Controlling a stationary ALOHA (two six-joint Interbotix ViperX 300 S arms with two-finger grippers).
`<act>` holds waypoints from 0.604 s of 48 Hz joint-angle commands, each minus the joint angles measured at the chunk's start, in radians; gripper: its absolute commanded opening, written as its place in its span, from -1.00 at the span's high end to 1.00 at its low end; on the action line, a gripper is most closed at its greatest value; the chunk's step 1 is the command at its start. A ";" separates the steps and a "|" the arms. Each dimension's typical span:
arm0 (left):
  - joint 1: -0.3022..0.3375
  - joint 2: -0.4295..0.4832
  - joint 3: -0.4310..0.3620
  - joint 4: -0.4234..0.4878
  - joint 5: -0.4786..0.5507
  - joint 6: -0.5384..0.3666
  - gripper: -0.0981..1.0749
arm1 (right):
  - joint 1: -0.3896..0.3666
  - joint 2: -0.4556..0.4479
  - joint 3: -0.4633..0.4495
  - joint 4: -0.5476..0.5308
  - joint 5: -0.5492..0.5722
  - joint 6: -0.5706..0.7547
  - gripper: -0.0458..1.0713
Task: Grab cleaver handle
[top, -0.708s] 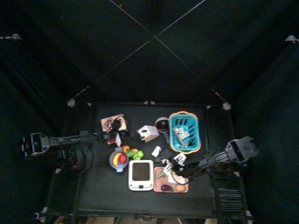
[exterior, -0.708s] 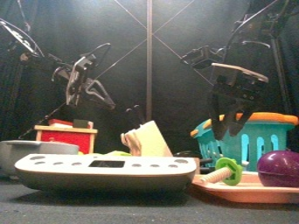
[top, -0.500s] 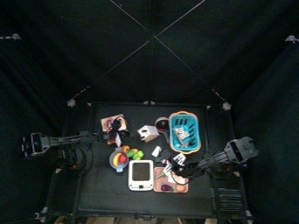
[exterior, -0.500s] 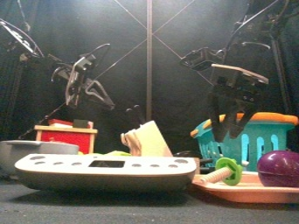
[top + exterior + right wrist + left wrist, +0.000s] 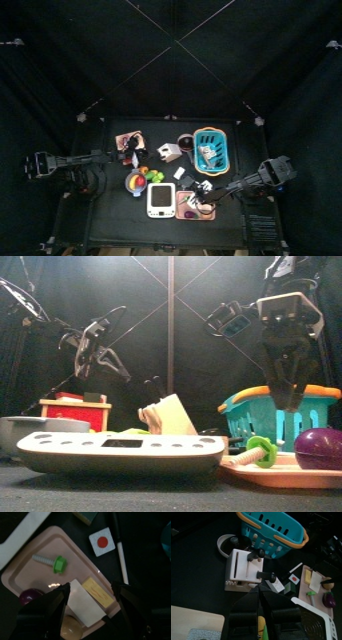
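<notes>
1. The cleaver is hard to make out. What seems to be its pale, flat, rectangular blade lies on the pink plastic tray with rounded corners, at about 5 o'clock on the black bench. Its handle cannot be picked out: the blade's ends run under dark jaw shadows in the right wrist view.
2. The right end effector hangs point-down over that tray with its jaws spread wide and nothing between them. The blade shows in the gap between the jaws.
3. A thin tan slab lies along the blade's edge; what it is stays unclear.
4. On the same tray are a green-headed plastic bolt with a pale threaded shaft and a smooth purple ball, partly covered by a jaw.
5. A white card with a red dot lies flat on the bench just off the tray.
6. The left end effector hangs raised over the 9 o'clock side; whether it stands wide or narrow I cannot tell.
7. The slotted teal plastic basket with an orange rim sits at 2 o'clock, cut off at the front view's edge.
8. A white ribbed knife block with black handles stands near the centre.
9. A white rectangular toy hob with round buttons at 6 o'clock hides the bench behind it in the front view.
</notes>
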 commanded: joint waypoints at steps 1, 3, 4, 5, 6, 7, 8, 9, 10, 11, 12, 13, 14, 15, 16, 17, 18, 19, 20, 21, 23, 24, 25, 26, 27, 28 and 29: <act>0.002 -0.006 -0.009 0.000 -0.003 0.000 0.09 | 0.028 -0.025 -0.021 0.014 0.012 -0.006 -0.81; 0.002 -0.006 -0.009 0.000 -0.003 0.002 0.09 | 0.043 -0.025 -0.018 0.026 0.041 -0.006 -0.81; 0.002 -0.006 -0.009 0.000 -0.003 0.000 0.09 | 0.051 -0.025 -0.020 0.037 0.058 -0.008 -0.81; 0.003 -0.006 -0.009 0.000 -0.003 0.000 0.09 | 0.063 -0.025 -0.020 0.052 0.081 -0.008 -0.81; 0.003 -0.006 -0.009 0.000 -0.003 0.002 0.09 | 0.072 -0.025 -0.018 0.061 0.100 -0.008 -0.81; 0.002 -0.006 -0.009 0.000 -0.003 0.002 0.09 | 0.081 -0.028 -0.017 0.074 0.120 -0.008 -0.81; 0.002 -0.006 -0.008 0.000 -0.003 0.002 0.09 | 0.091 -0.031 -0.015 0.084 0.144 -0.009 -0.81; 0.003 -0.006 -0.009 0.000 -0.003 0.000 0.09 | 0.100 -0.032 -0.011 0.095 0.160 -0.009 -0.81; 0.002 -0.006 -0.009 0.000 -0.003 0.002 0.09 | 0.110 -0.034 -0.005 0.106 0.183 -0.009 -0.81; 0.003 -0.006 -0.009 0.000 -0.003 0.000 0.09 | 0.117 -0.035 0.002 0.114 0.196 -0.009 -0.81; 0.003 -0.006 -0.008 0.000 -0.003 0.000 0.09 | 0.121 -0.038 0.011 0.121 0.207 -0.008 -0.81; 0.003 -0.006 -0.009 0.000 -0.003 0.000 0.09 | 0.126 -0.043 0.023 0.130 0.213 -0.009 -0.81; 0.003 -0.006 -0.009 0.000 -0.003 0.002 0.09 | 0.127 -0.046 0.034 0.138 0.212 -0.009 -0.81; 0.003 -0.006 -0.009 0.000 -0.003 0.000 0.09 | 0.129 -0.051 0.044 0.144 0.212 -0.008 -0.81; 0.002 -0.006 -0.009 0.000 -0.003 0.000 0.09 | 0.130 -0.055 0.055 0.150 0.212 -0.008 -0.81; 0.003 -0.006 -0.008 0.000 -0.003 0.000 0.09 | 0.132 -0.063 0.072 0.158 0.210 -0.008 -0.81; 0.003 -0.006 -0.009 0.002 -0.003 0.000 0.09 | 0.132 -0.069 0.084 0.166 0.209 -0.008 -0.81; 0.003 -0.006 -0.008 0.000 -0.005 0.002 0.09 | 0.132 -0.078 0.104 0.170 0.195 -0.008 -0.81; 0.003 -0.006 -0.008 0.000 -0.003 0.002 0.09 | 0.132 -0.087 0.121 0.172 0.178 -0.006 -0.81; 0.003 -0.006 -0.008 0.000 -0.003 0.000 0.09 | 0.132 -0.094 0.135 0.170 0.163 -0.005 -0.81; 0.003 -0.006 -0.008 0.000 -0.005 0.002 0.09 | 0.126 -0.110 0.169 0.173 0.121 -0.002 -0.81; 0.003 -0.006 -0.009 0.000 -0.003 0.000 0.09 | 0.126 -0.117 0.183 0.173 0.101 -0.002 -0.81; 0.003 -0.006 -0.008 0.000 -0.003 0.000 0.09 | 0.126 -0.124 0.201 0.175 0.077 -0.002 -0.81; 0.003 -0.006 -0.008 0.000 -0.003 0.002 0.09 | 0.126 -0.132 0.222 0.173 0.048 0.000 -0.81; 0.003 -0.006 -0.008 0.000 -0.003 0.002 0.09 | 0.124 -0.137 0.233 0.170 0.026 0.002 -0.81; 0.003 -0.006 -0.008 0.000 -0.003 0.000 0.09 | 0.124 -0.141 0.242 0.167 0.009 0.002 -0.81; 0.003 -0.006 -0.006 0.000 -0.003 0.002 0.09 | 0.124 -0.144 0.252 0.166 -0.002 0.002 -0.81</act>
